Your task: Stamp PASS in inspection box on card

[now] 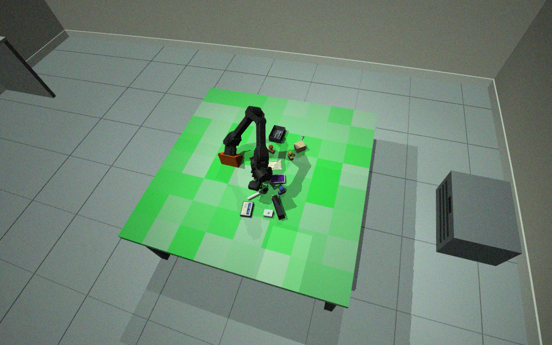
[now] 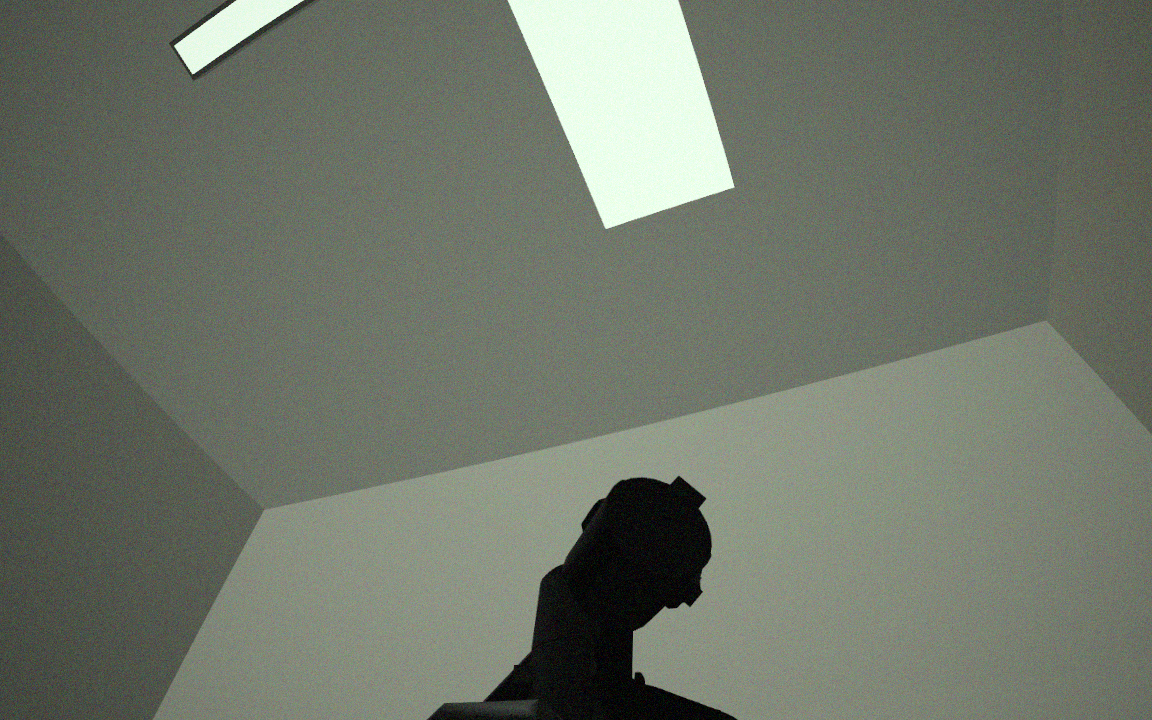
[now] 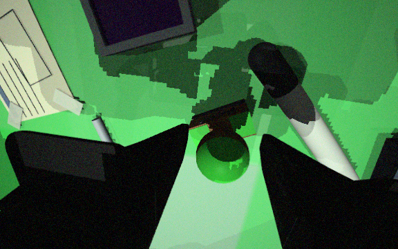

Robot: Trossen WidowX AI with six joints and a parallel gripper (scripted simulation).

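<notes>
The PASS stamp [image 3: 222, 157] has a round green knob on top, a short dark neck and a flat dark base. It stands upright on the green bench [image 3: 202, 214].

The ink pad [image 3: 140, 24] is a flat gray tray with dark purple inside. It lies past the stamp, a little apart from it.

The card [image 3: 16, 66] is pale, with thin lines and a blue edge, and is taped down at its corners. Its inspection box [image 3: 21, 46] is a thin outline with no print in it.
</notes>
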